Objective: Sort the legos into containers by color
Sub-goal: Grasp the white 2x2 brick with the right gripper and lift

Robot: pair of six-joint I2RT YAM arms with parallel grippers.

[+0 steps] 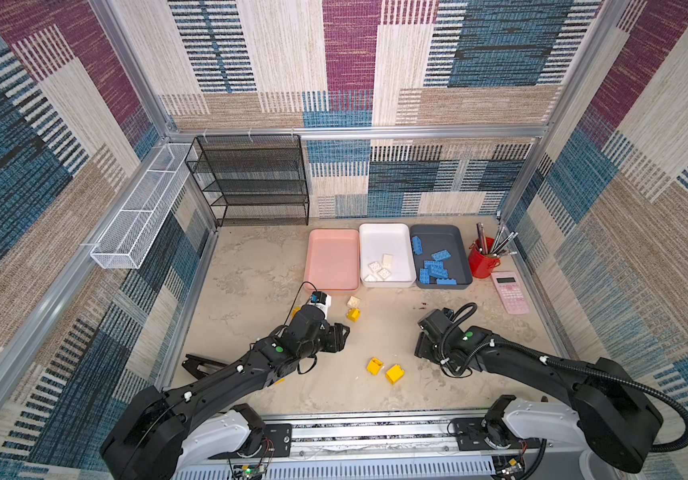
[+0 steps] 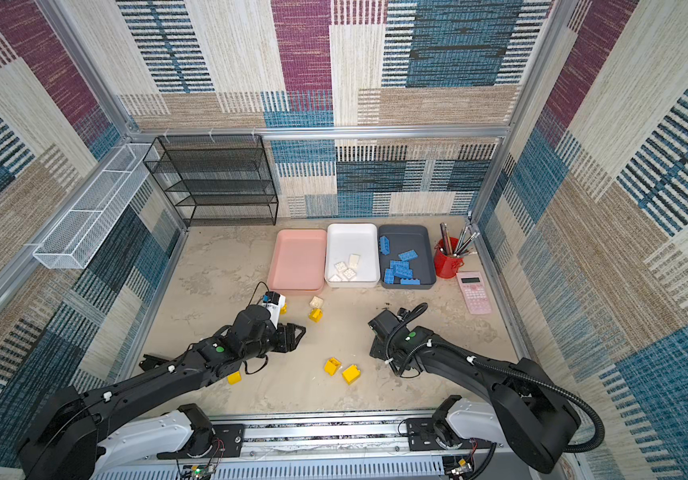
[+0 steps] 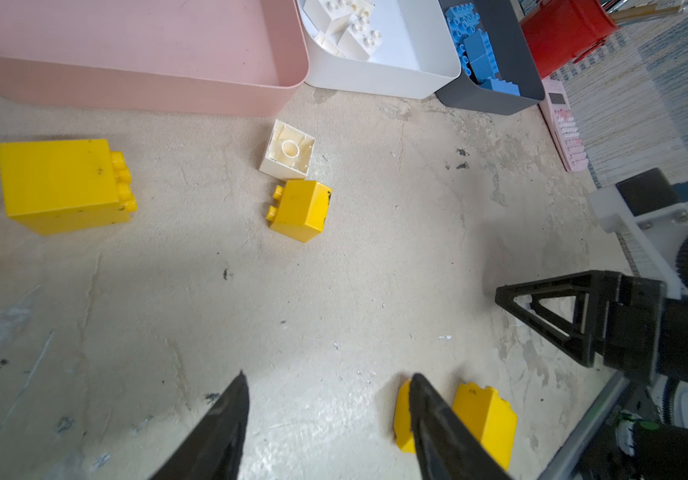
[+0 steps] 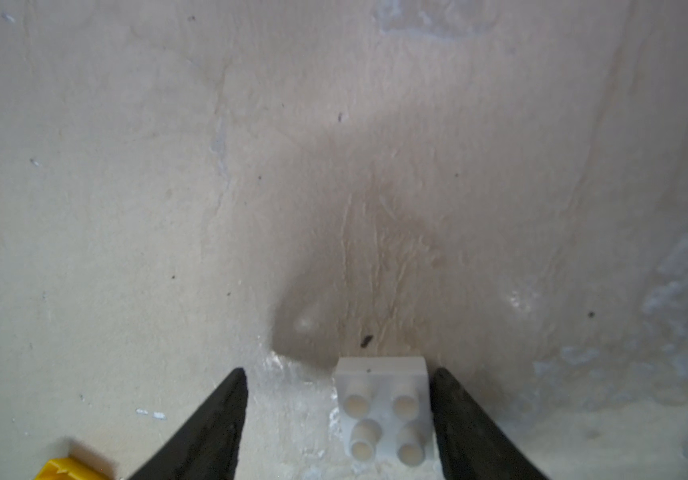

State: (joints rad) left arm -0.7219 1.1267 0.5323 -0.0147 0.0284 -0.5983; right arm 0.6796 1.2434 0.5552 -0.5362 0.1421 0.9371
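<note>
I hold the right tool (image 4: 339, 370) low over the table (image 1: 250, 291), near its middle; its jaws stand apart around a white brick (image 4: 383, 407) whose studs face the camera; one finger touches its side and the other shows a gap, so nothing is gripped yet; I judge it placed astride for the pinch. The left tool (image 3: 329, 376) hangs open and empty, a pair of yellow blocks (image 3: 483, 424) just beside one finger. Three trays line the far edge, side by side so each colour has its own place. The pink tray (image 1: 331, 259) is bare, presumably left for yellow; the white tray (image 1: 383, 241) holds white pieces (image 1: 379, 268); the grey tray (image 1: 442, 239) holds blue bricks (image 1: 435, 268). An upturned cream brick (image 1: 353, 301) and a yellow lump (image 1: 353, 314) lie loose before the pink tray.
</note>
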